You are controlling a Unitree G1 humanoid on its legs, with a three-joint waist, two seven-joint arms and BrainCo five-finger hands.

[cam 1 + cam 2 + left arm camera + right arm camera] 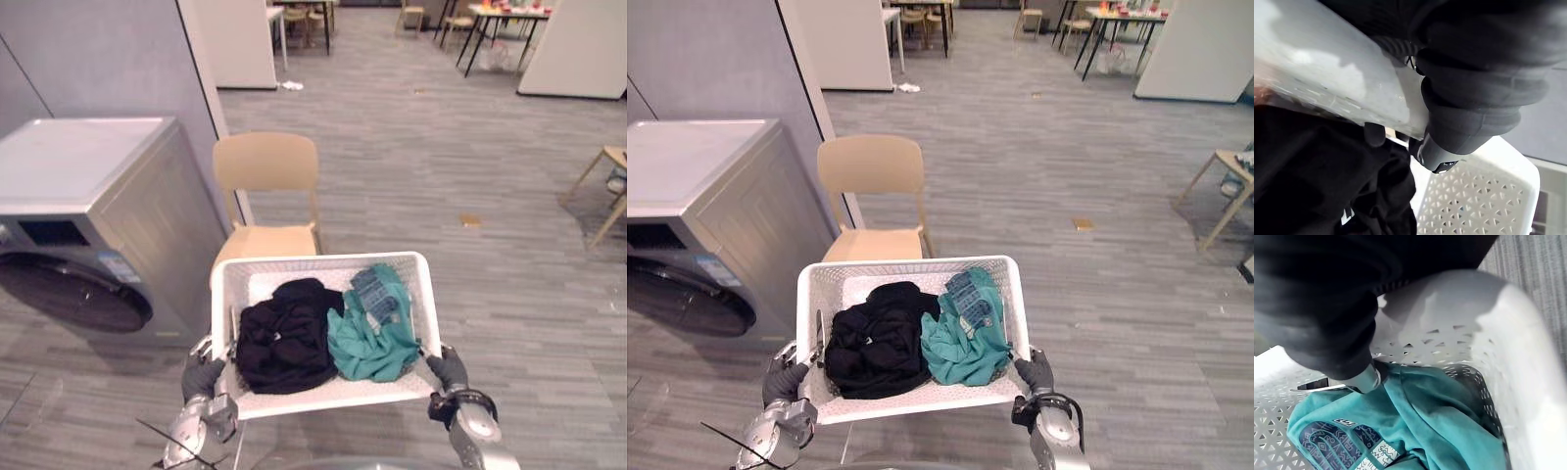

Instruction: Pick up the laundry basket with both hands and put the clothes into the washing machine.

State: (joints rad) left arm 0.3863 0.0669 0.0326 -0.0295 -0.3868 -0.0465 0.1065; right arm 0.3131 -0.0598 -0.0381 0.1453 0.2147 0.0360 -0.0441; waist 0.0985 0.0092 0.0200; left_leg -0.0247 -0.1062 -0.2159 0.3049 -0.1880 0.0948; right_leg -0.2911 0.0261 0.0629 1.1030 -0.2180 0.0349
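Left robot hand point(204, 375) and right robot hand point(449, 370) clamp opposite rims, holding the laundry basket point(323, 262) level so no clothes point(294, 333) spill.

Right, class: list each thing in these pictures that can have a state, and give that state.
Laundry basket: held up, loaded.
Washing machine: door shut.
Black clothes: in basket.
Teal clothes: in basket.
Chair: upright.
Left hand: gripping basket rim.
Right hand: gripping basket rim.

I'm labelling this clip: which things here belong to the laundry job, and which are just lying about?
Job:
laundry basket
black garment
teal garment
washing machine
left hand and right hand, both gripping the basket

Lying about:
beige chair
far table
floor scrap
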